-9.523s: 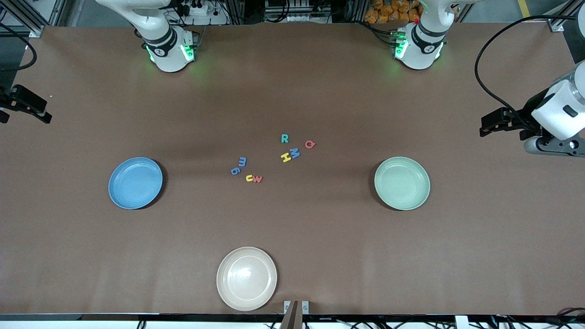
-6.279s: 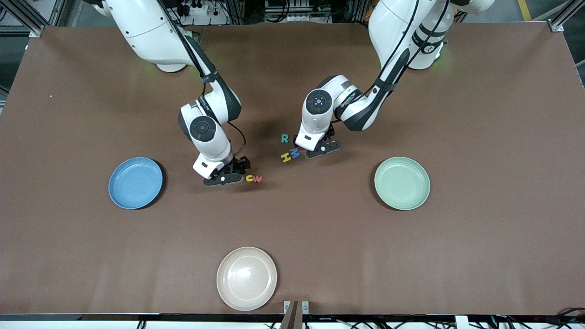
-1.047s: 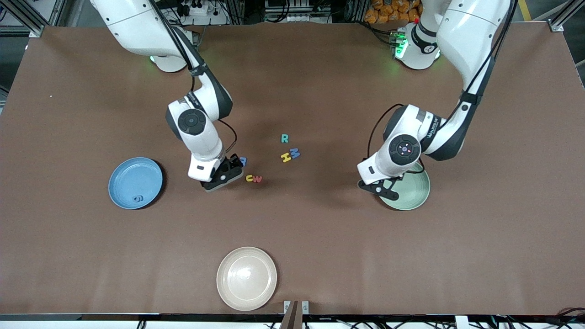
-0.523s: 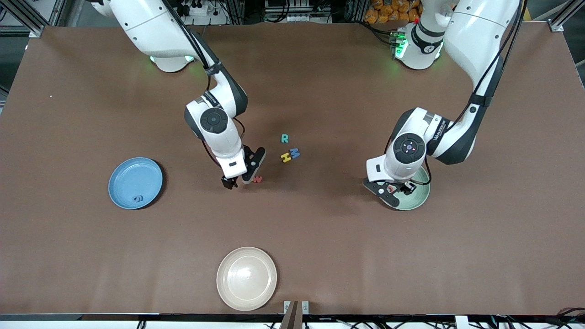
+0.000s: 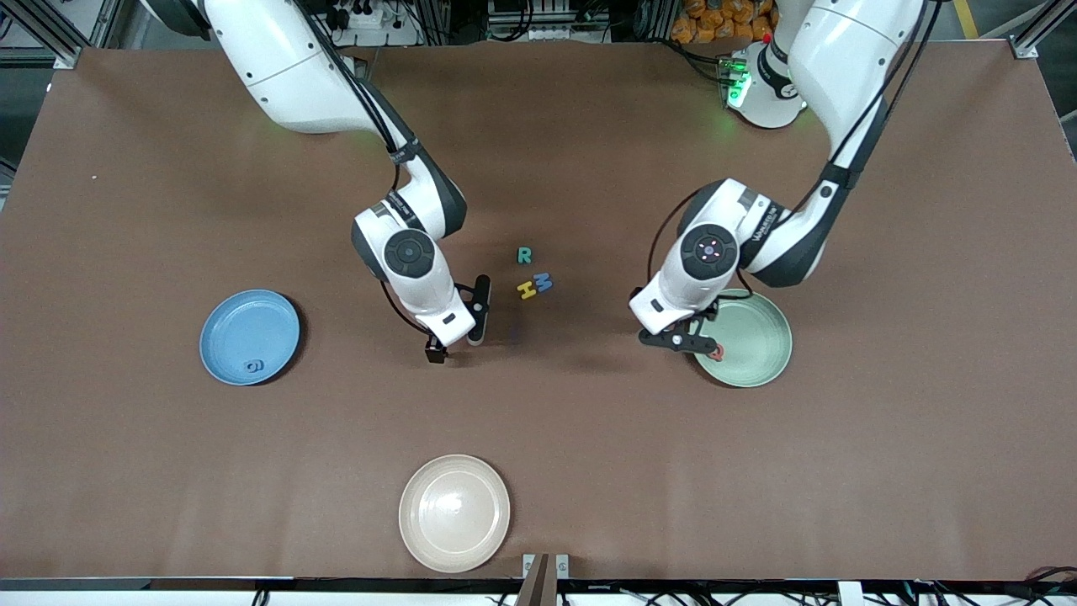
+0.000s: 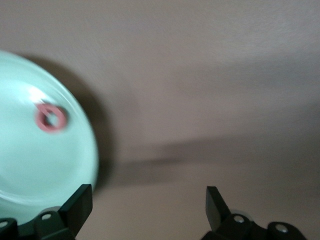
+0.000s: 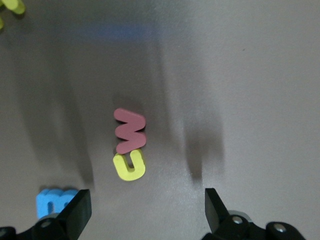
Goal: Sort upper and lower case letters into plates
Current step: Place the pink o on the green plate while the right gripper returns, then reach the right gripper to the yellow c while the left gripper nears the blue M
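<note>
My left gripper [image 5: 678, 339] hangs with its fingers spread and empty at the edge of the pale green plate [image 5: 753, 330], a round, shallow, matte dish. The red Q [image 5: 714, 354] lies flat in that plate near the rim; my left wrist view shows it as a soft foam ring [image 6: 50, 118].

My right gripper [image 5: 458, 328] is released too, holding nothing, over the table's middle. Its arm hides the letters below in the front view, but the right wrist view shows the red w [image 7: 130, 130] touching the yellow u [image 7: 130, 166], with the blue m [image 7: 52, 202] near one finger.

The teal R [image 5: 524, 255], yellow H [image 5: 527, 290] and blue M [image 5: 543, 282] sit on the brown tabletop [image 5: 589, 471]. The blue plate [image 5: 244, 324] holds the blue g [image 5: 252, 366].
</note>
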